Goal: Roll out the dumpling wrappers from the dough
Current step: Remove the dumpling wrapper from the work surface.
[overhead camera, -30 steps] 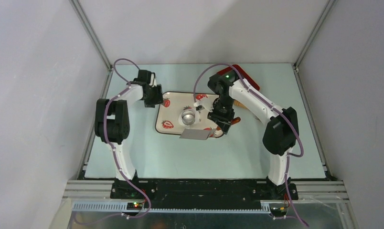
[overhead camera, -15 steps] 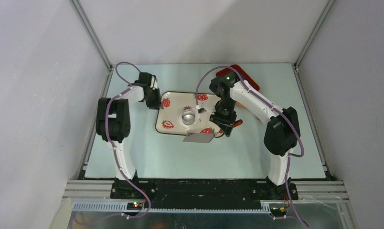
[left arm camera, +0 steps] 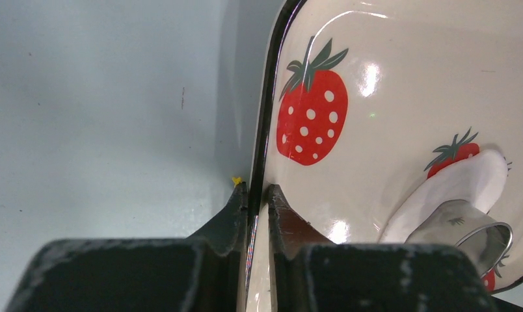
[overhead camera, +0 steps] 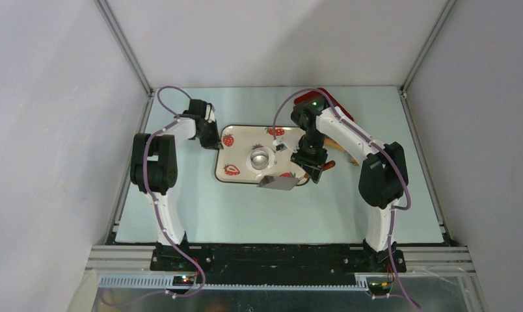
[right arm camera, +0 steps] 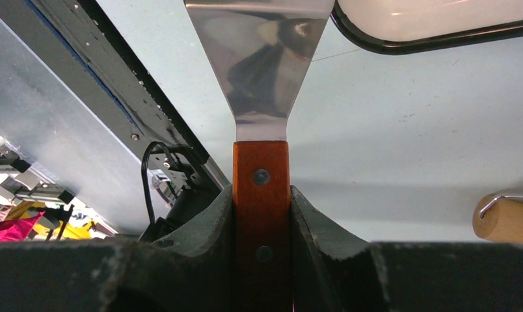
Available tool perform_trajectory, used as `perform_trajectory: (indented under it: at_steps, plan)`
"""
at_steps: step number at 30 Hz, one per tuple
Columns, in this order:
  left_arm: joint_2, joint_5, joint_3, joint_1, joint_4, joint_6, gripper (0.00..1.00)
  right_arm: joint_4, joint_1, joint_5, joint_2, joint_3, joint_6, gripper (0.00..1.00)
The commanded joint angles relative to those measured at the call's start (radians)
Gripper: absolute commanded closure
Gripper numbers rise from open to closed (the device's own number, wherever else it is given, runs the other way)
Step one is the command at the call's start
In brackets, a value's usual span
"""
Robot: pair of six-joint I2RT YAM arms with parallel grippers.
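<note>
A cream tray printed with strawberries [overhead camera: 241,148] lies mid-table. My left gripper [left arm camera: 257,192] is shut on its black left rim [left arm camera: 264,130], one finger outside and one inside. On the tray a silvery round cup [left arm camera: 470,229] stands on a thin flat white dumpling wrapper [left arm camera: 472,181]. A separate lump of dough is out of view. My right gripper [right arm camera: 261,194] is shut on the reddish wooden handle [right arm camera: 261,175] of a metal spatula. The spatula's blade [overhead camera: 276,183] hovers at the tray's near edge.
A red tray [overhead camera: 325,101] sits at the back, partly behind the right arm. A wooden rolling pin [right arm camera: 506,221] lies on the table to the right of the spatula. Grey walls close in the table on the left, back and right.
The left jaws have closed onto the tray's rim. The right arm and its spatula have shifted a little to the right, and the tray has edged right too.
</note>
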Motion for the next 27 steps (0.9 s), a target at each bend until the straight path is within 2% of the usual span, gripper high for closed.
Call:
perform_trajectory:
  at_steps: [1, 19, 27]
  plan:
    - [-0.011, -0.017, -0.033, -0.019, -0.016, -0.016, 1.0, -0.046, 0.006, -0.004, 0.029, 0.023, -0.012, 1.0]
    - [-0.014, -0.012, -0.044, -0.02, 0.002, -0.02, 1.0, -0.046, 0.051, -0.03, 0.15, 0.193, -0.001, 1.0]
    - [-0.013, -0.012, -0.043, -0.02, 0.004, -0.021, 1.0, -0.046, 0.072, 0.004, 0.043, 0.157, -0.01, 1.0]
